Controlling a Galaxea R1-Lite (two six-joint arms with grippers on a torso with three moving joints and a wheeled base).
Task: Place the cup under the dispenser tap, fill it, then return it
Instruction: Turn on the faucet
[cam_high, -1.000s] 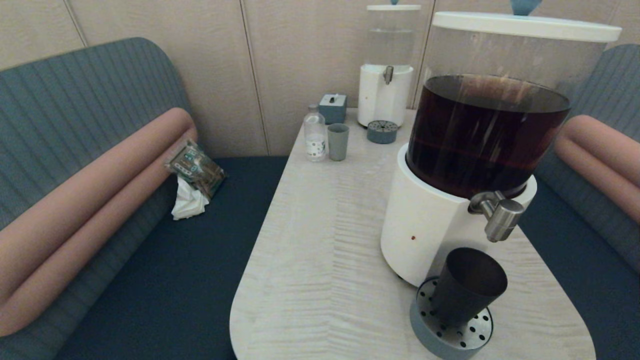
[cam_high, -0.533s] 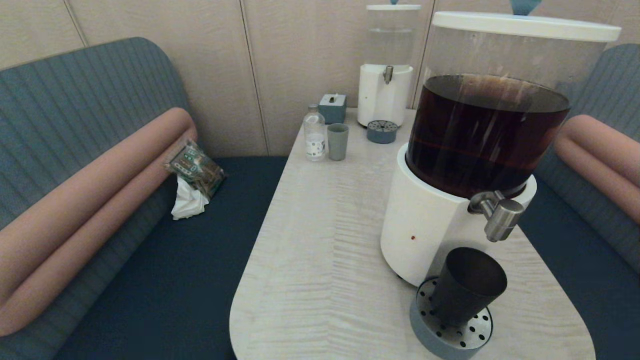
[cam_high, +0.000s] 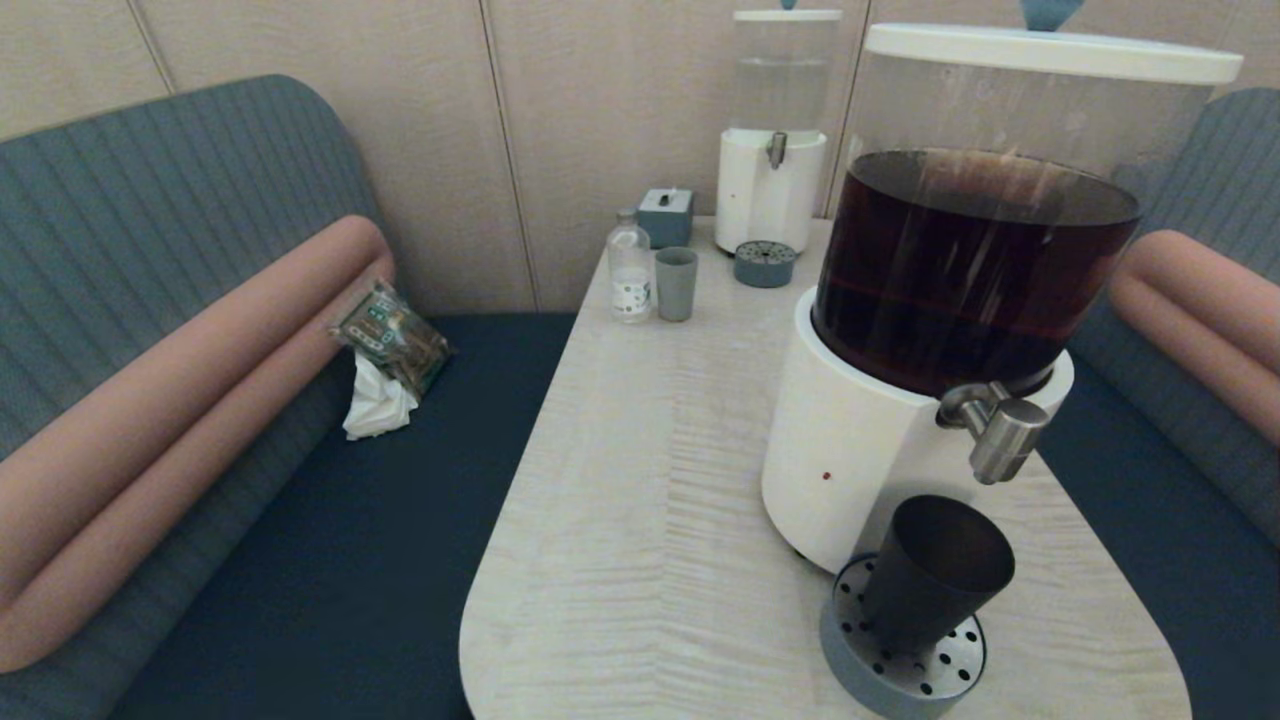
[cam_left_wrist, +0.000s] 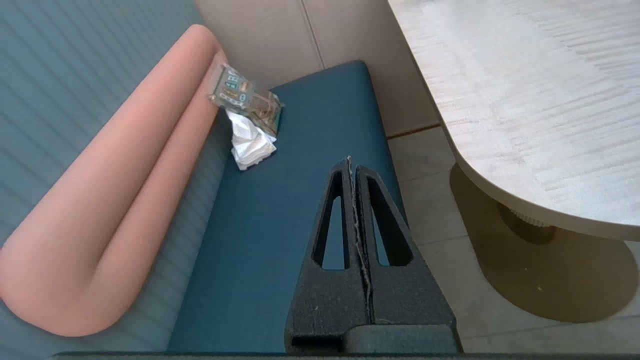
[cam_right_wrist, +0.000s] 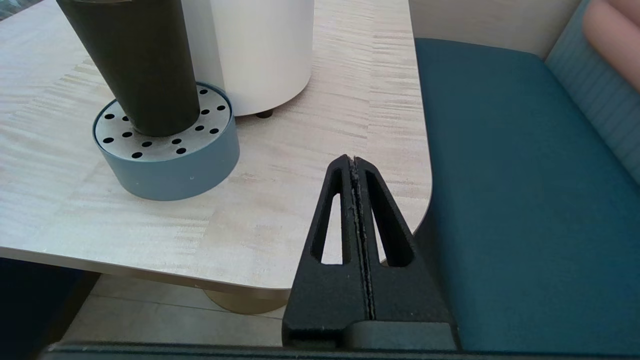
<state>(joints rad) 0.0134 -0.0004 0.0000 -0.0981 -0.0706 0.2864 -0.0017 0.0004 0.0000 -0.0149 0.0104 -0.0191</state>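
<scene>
We see left pincer (cam_left_wrist: 354, 172) pressed together, low over the bench seat left of the counter (cam_high: 640, 480) | cup (cam_high: 935, 570) upright on drip tray (cam_high: 900, 665), just below dispenser tap (cam_high: 1000, 432) | right pincer (cam_right_wrist: 354, 170) pressed together, off the counter's right edge, near the tray

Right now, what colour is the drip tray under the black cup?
The drip tray has a blue-grey wall and a perforated silver top; the right wrist view shows it best.
</scene>
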